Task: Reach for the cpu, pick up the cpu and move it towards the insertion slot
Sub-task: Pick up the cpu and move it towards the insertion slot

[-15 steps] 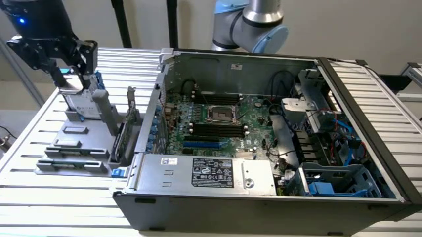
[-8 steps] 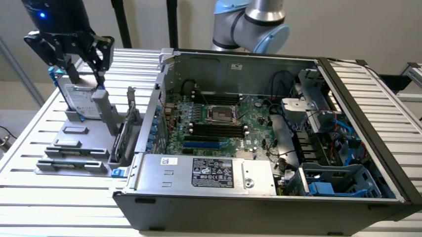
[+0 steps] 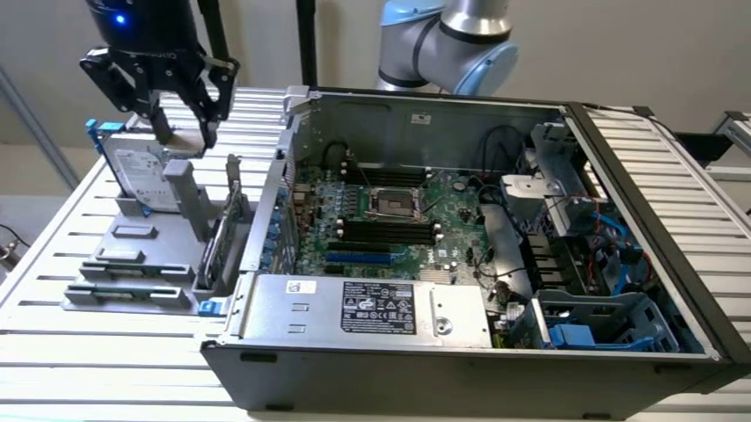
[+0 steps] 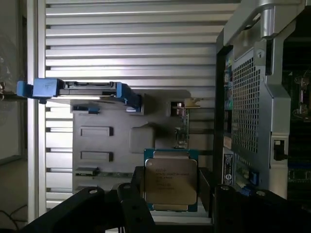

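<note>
The jaws are closed on the cpu (image 4: 170,180), pinching it by two opposite edges with its metal lid facing the wrist camera. It hangs clear above the grey parts holder (image 3: 129,264), near the upright hard drive (image 3: 139,171) on the slatted tabletop (image 3: 70,352). The insertion slot (image 3: 396,203) lies well apart, inside the open computer case (image 3: 622,167). The pick-up looks done and the carry hardly begun. Reaching the slot would mean clearing the case's near wall and keeping the chip level.
</note>
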### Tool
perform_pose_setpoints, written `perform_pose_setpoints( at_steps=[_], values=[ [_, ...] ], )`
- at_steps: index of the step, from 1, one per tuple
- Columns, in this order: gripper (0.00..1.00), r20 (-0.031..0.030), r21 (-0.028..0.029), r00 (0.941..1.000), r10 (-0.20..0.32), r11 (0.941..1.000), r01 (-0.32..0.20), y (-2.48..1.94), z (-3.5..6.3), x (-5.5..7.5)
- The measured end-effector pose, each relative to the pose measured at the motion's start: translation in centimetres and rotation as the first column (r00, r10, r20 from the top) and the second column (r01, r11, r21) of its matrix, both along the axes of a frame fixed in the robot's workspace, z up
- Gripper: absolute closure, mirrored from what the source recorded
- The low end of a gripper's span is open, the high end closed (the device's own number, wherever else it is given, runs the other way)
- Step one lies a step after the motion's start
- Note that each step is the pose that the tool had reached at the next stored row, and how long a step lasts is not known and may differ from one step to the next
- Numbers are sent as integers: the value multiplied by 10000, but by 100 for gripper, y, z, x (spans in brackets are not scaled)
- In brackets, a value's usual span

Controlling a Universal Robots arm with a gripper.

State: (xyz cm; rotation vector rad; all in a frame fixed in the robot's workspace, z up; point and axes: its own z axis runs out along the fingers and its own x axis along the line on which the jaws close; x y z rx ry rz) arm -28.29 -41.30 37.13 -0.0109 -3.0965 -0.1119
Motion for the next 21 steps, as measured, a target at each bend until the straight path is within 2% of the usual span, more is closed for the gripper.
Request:
perform_pose_setpoints(
  at_steps=[11, 21],
  values=[
    [46, -15, 52, 10000, 0, 10000, 0, 0, 104, 503],
    [46, -16, 150, 10000, 1, 9999, -1, 0, 107, 958]
  ],
)
